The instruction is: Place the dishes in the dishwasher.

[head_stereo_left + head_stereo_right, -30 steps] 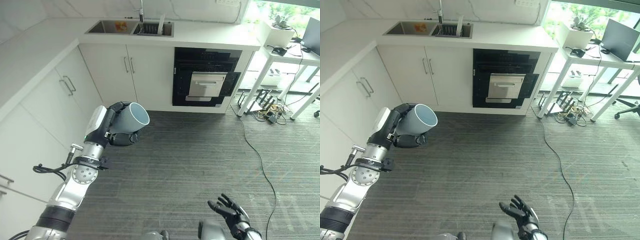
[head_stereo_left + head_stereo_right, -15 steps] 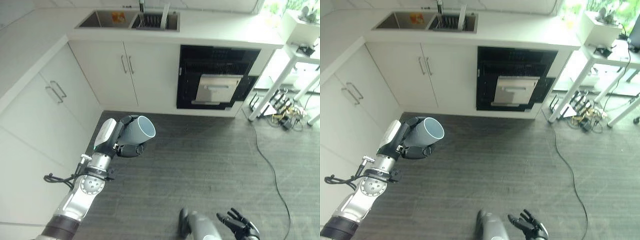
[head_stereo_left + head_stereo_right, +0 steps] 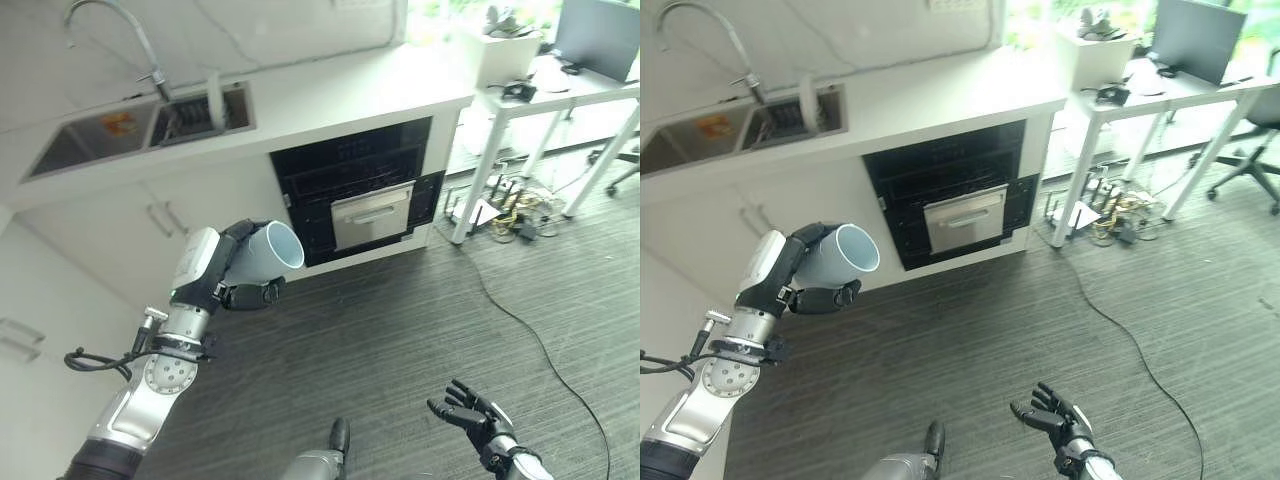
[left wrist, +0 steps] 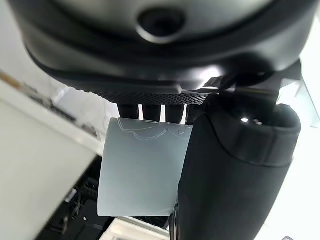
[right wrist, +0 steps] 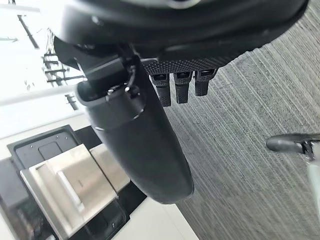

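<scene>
fingers of left hand curled round a pale grey-blue cup, thumb across its side, so it's gripped firm and carried in the air, well above the floor. cup lies tilted on its side, long axis running from the palm out toward the open mouth, which faces up and toward the dishwasher. looks plain, smooth, no handle visible, inside seems empty.

key relation: dishwasher sits ahead and to the right of the cup, under the tabletop, well apart from it. its black front shows rack lines and a steel panel lower down; can't tell for sure if the door is open. left hand is clearly the nearer one and already has the load, so my guess is the next move is closing that gap w/ the left arm.

right hand low near the floor, fingers spread and straight, holding nothing.

sink w/ tap at the tabletop's left end, behind the cup.
</scene>
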Robot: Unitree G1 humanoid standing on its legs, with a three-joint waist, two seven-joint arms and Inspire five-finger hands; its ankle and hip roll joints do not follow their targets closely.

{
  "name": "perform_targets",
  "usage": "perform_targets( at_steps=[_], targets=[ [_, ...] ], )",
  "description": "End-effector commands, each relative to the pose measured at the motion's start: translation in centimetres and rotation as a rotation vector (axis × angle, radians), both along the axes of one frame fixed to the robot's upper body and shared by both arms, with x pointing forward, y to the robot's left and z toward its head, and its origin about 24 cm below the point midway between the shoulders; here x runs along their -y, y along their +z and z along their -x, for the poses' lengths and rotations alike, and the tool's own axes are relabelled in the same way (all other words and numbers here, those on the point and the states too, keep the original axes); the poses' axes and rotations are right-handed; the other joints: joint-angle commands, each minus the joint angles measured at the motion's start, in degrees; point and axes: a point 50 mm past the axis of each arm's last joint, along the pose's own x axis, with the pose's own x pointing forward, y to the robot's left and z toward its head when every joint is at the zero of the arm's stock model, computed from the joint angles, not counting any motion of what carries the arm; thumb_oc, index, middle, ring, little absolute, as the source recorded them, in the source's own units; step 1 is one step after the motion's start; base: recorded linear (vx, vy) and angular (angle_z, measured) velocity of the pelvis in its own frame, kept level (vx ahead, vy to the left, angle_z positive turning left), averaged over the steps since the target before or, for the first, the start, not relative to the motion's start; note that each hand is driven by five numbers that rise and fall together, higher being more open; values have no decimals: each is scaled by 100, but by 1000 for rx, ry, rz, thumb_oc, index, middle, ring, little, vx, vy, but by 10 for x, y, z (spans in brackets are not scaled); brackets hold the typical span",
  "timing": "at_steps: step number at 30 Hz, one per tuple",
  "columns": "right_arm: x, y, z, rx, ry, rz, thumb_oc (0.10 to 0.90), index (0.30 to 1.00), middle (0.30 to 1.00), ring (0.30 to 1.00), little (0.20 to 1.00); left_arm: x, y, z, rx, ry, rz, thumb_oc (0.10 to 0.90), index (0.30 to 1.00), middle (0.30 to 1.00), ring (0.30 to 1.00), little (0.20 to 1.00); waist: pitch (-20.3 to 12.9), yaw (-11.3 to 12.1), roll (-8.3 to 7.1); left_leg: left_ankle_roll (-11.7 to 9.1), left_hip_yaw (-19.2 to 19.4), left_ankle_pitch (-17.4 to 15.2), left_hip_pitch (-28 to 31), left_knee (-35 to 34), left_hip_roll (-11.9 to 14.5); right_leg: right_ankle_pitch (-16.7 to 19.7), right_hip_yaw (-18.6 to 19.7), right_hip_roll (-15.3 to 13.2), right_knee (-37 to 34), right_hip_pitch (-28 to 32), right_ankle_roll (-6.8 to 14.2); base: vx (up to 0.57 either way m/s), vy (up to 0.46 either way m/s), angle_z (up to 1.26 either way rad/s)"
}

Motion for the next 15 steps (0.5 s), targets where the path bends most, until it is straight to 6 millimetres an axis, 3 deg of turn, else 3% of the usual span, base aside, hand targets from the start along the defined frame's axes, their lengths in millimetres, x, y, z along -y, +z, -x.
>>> perform_targets(
  at_steps=[1, 6, 9, 12, 13, 14, 15],
  targets=[
    [14, 19, -22, 118, 9, 60, 800, 900, 900, 900, 900, -6, 64, -5, 363, -5, 63, 400, 300, 300, 300, 300, -191, 55, 270, -373, 65, -1181, -628, 864, 79, 664, -54, 237, -689, -214, 272, 163, 57, -33],
    [14, 17, -17, 105, 13, 74, 800, 900, 900, 900, 900, -12, 61, 2, 365, -8, 88, 400, 300, 300, 300, 300, -242, 48, 305, -299, 455, -1198, -685, 864, 95, 564, -157, 290, -689, -24, 279, 218, 106, -13],
    [14, 19, -20, 111, 46, 84, 800, 900, 900, 900, 900, -15, 61, 2, 371, -1, 102, 400, 300, 300, 300, 300, -334, 138, 164, -146, 497, -1299, -587, 864, -32, 523, -158, 184, -689, 97, 326, 282, 152, -15],
    [8, 22, -25, 129, 83, 86, 800, 900, 900, 900, 900, -14, 63, 1, 372, -21, 92, 400, 300, 300, 300, 300, -417, 209, 76, 24, 566, -1479, -462, 864, -88, 538, -404, 69, -689, 319, 360, 216, 70, -26],
    [5, 22, -27, 135, 88, 81, 800, 900, 900, 900, 900, -14, 63, 0, 370, -26, 86, 400, 300, 300, 300, 300, -416, 208, 43, 89, 588, -1571, -351, 864, -121, 762, -555, -10, -689, 467, 433, 284, 107, -21],
    [-2, 26, -35, 162, 97, 62, 800, 900, 900, 900, 900, -10, 64, -2, 372, -45, 61, 400, 300, 300, 300, 300, -369, 133, 104, 280, 481, -1750, -139, 864, -115, 1773, -761, 3, -279, 422, 685, 299, 114, -23],
    [-7, 28, -37, 179, 105, 47, 800, 900, 900, 900, 900, -5, 66, -5, 374, -59, 39, 400, 300, 300, 300, 300, -253, 50, 113, 397, 291, -1858, 32, 864, -203, 2226, -635, 100, 780, -24, 865, 335, 104, 9]
  ],
)
